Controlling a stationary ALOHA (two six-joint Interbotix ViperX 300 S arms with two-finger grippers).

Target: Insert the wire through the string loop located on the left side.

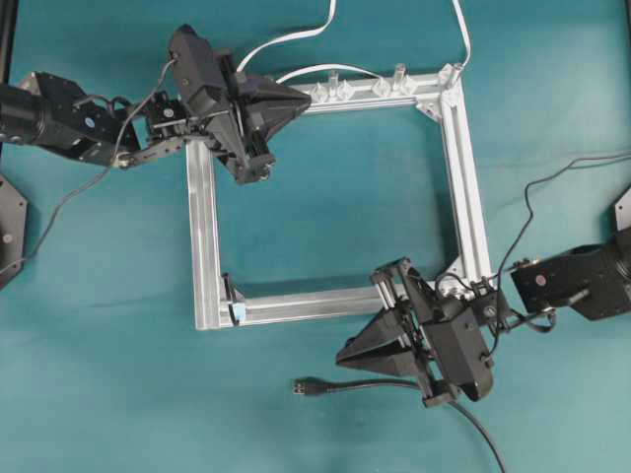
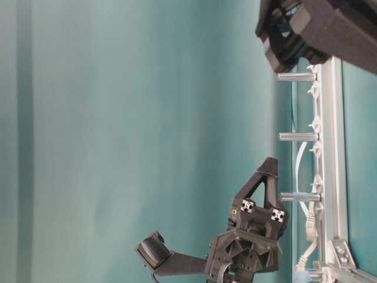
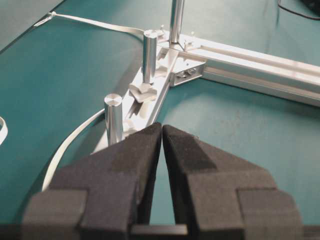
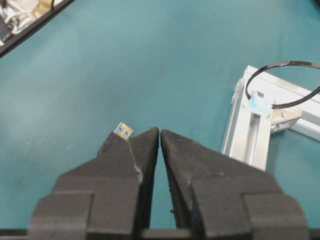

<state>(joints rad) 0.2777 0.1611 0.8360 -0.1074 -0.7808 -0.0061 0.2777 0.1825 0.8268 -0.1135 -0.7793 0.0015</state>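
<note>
Both claws are seen shut w/ nothing held: left claw point(image 3: 161, 131), right claw point(image 4: 159, 134). The wire point(image 1: 345, 386) is laid on the desk point(image 1: 118, 374) near the right claw. The string loop point(image 4: 285, 82) is fixed at the frame point(image 1: 202, 217) corner.

A robotics lab bench. A teal-covered worktop point(image 1: 325, 236) carries a bare aluminium frame point(image 1: 463, 177). Robot arms stand at nine and three o'clock.

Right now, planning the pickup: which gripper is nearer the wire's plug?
Right. The right gripper hovers just beside the plug; the left gripper sits at the frame's far corner.
</note>
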